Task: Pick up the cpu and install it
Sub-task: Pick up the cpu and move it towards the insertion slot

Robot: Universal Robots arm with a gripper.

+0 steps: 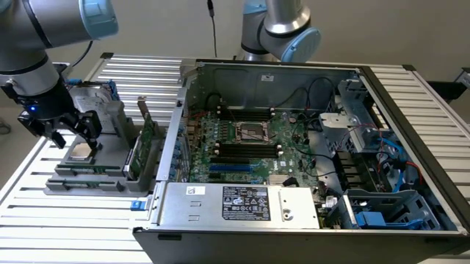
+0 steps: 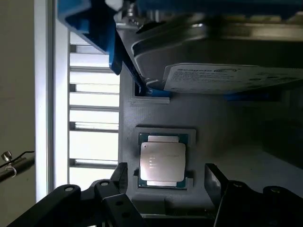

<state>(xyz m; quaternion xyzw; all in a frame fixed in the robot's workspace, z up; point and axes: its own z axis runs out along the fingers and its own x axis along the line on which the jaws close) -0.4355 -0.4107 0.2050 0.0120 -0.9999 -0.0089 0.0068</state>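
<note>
CPU (image 2: pixel 162 161): lies flat, lid up, in a shallow recess of the grey fixture (image 1: pixel 88 184), at the exterior view's left, outside the computer case (image 1: pixel 279 69). The recess apparently keeps it square for pickup. Lid markings are too faint to read.
Gripper (image 1: pixel 76 142): open and holding nothing. Its fingers stand either side of the CPU, just above it, seemingly lined up on opposite edges.
Socket (image 1: pixel 252 132): metal-framed, on the green motherboard (image 1: pixel 290 129) inside the case, well apart from the CPU.
Hard drive (image 2: pixel 213 47): farther back on the fixture, carried in blue rails. White label, print unreadable.
</note>
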